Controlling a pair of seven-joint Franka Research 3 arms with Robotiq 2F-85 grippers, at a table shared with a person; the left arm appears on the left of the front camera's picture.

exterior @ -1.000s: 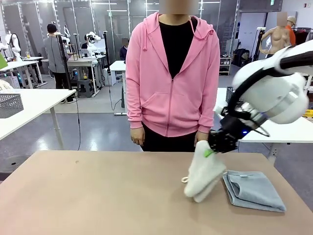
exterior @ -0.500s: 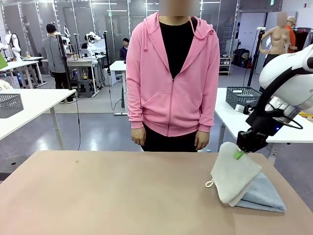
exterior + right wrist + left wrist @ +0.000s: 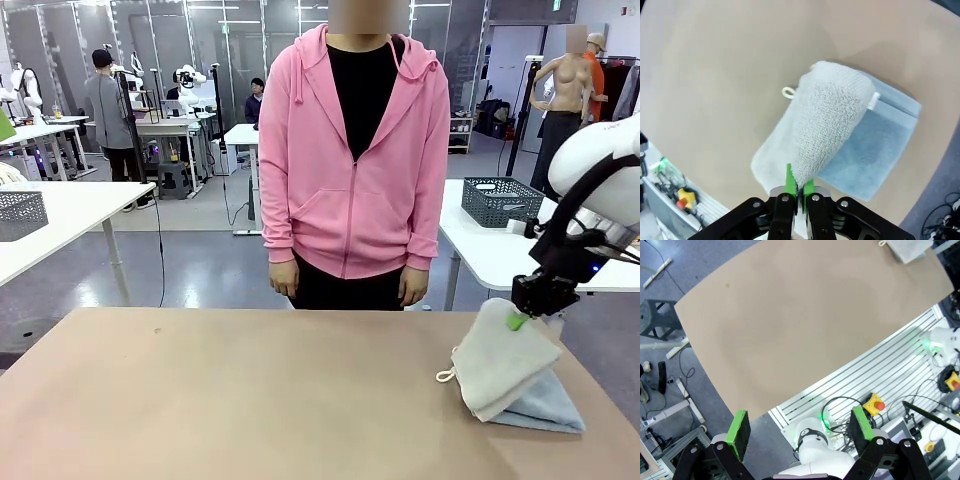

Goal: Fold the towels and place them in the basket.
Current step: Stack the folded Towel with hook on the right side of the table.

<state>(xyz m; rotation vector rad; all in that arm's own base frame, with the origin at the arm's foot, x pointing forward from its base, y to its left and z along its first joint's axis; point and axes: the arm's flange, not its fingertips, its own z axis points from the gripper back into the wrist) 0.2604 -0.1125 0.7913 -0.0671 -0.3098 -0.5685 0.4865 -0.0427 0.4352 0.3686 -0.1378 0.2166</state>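
The left gripper point(image 3: 800, 432) hangs with its jaws spread wide and empty above the bare table point(image 3: 805, 330), both towels far ahead of it at the table's other end. The right gripper point(image 3: 517, 320) pinches the top edge of the folded cream-white towel point(image 3: 500, 362), which drapes below its fingers onto the folded light blue towel point(image 3: 545, 405) lying flat beneath. Both towels look folded and stacked; neither is in a basket yet, so the placing remains.

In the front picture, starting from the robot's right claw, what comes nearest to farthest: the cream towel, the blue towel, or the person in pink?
1. Cream towel, pinched in the right gripper.
2. Blue towel, flat beneath the cream one.
3. Person, across the table's far edge, toward the middle.
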